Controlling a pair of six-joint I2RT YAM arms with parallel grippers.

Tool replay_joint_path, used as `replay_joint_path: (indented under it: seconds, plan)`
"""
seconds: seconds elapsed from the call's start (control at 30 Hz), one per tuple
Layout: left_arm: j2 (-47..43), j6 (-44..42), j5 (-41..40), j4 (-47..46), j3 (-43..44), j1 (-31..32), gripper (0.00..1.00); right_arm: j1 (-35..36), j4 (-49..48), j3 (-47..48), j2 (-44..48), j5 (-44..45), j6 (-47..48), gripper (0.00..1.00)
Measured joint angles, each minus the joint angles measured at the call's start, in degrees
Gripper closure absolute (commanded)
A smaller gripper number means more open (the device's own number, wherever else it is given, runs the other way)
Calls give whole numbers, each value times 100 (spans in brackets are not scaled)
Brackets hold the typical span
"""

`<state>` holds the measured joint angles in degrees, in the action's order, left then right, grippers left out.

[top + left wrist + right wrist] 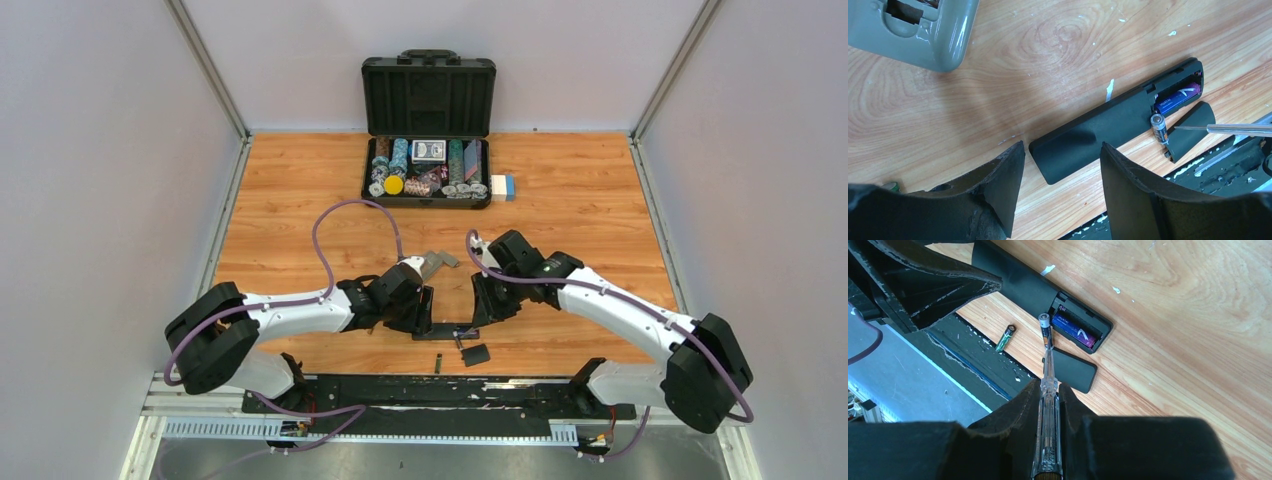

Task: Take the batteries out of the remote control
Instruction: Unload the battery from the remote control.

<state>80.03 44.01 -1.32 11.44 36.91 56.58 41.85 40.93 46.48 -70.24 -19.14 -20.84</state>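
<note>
One battery point(1075, 328) sits in the open compartment of the remote control point(1088, 142), its long axis parallel to the remote, just ahead and slightly right of the screwdriver point(1048, 365) tip. A second battery point(1045, 324) rests at that tip, outside the compartment. A third battery point(1005, 338) lies ahead-left. The right gripper point(1049, 390), clenched on the screwdriver, is nearer. The left gripper point(1062, 150) is released, its jaws spread either side of the remote's opposite end.

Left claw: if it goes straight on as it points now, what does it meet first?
Probably the remote: its near end lies ahead, in line with the open left claw's gap. Depth is unclear.
</note>
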Motion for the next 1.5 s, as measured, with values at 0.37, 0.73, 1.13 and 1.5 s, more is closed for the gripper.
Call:
replay_joint_path:
  seconds: [0.37, 0.73, 1.13, 1.5]
  plan:
    - [0, -52, 24, -4, 0, -2, 34, 0, -205, 0, -260, -4, 2, 100]
    - [0, -52, 26, -9, 0, -2, 34, 2, -407, 0, -409, -192, 24, 100]
    - [0, -52, 39, -13, 0, -2, 34, 2, -413, 0, -234, -74, 33, 100]
    - [0, -59, 74, -24, 0, -2, 34, 2, 365, 190, 361, 949, -48, 100]
